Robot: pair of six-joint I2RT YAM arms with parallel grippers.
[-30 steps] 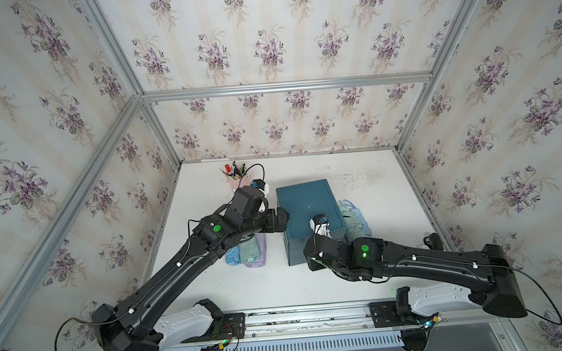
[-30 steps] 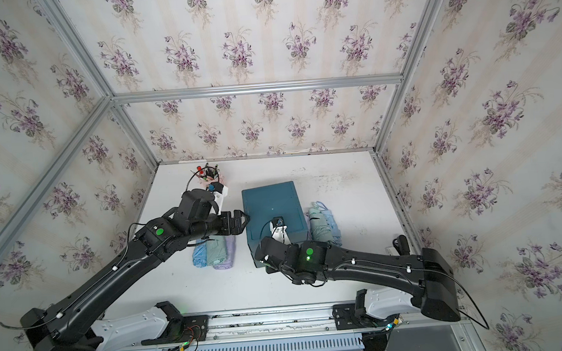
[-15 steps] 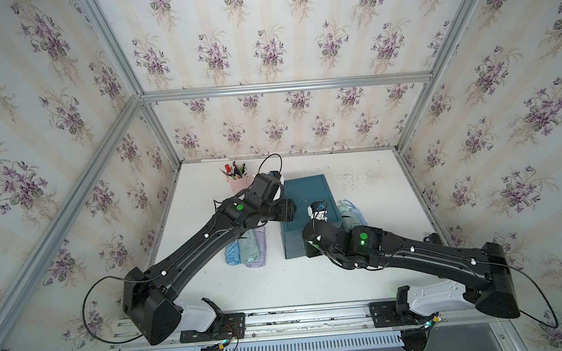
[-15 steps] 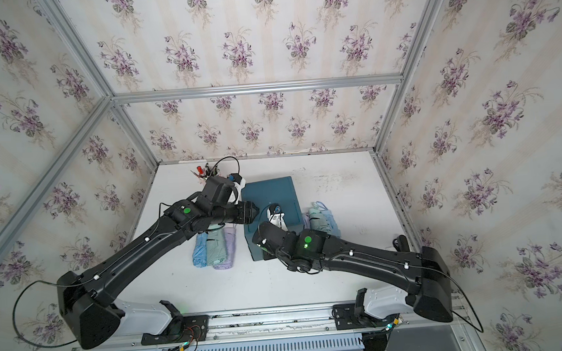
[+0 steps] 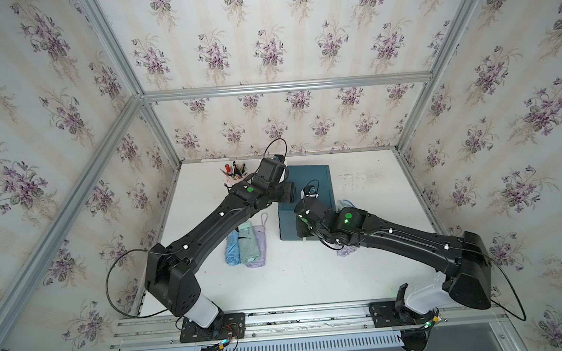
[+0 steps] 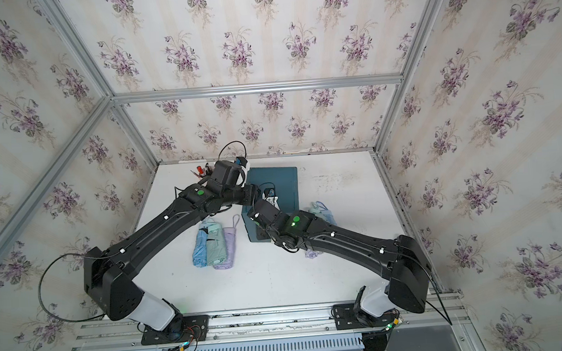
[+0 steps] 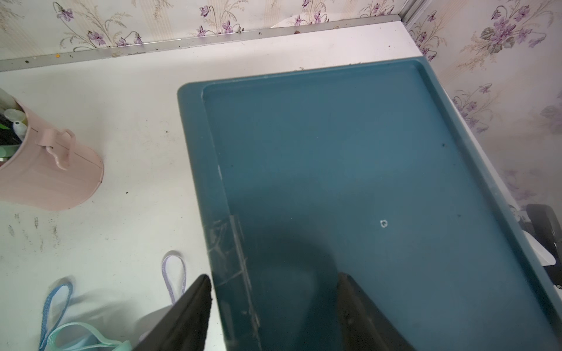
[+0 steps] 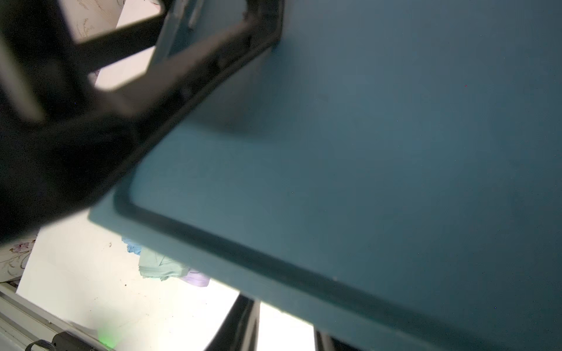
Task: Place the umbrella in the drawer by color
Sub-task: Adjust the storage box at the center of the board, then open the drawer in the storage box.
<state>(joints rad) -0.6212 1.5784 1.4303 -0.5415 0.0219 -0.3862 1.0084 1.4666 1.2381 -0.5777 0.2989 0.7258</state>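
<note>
The teal drawer cabinet (image 5: 314, 187) (image 7: 349, 170) stands mid-table; no drawer shows as pulled out. Three folded umbrellas lie left of it: blue (image 5: 232, 249), green (image 5: 248, 241) and lilac (image 5: 260, 247). More umbrellas (image 5: 345, 206) lie to its right, mostly hidden under my right arm. My left gripper (image 5: 289, 196) (image 7: 273, 279) is open, one finger (image 7: 197, 304) outside the cabinet's left edge and the other over its top. My right gripper (image 5: 301, 230) (image 8: 281, 316) is at the cabinet's front, fingertips hidden under the top's rim.
A pink bucket of pens (image 5: 234, 174) (image 7: 51, 170) stands at the back, left of the cabinet and close to my left wrist. Wrist-strap loops (image 7: 175, 273) of the left umbrellas lie just beside the left finger. Walls enclose the table on three sides.
My left arm has swung back and right, from beside the cabinet's front corner onto its left edge, and its jaws have narrowed. My right wrist has shifted slightly up against the cabinet's front.
</note>
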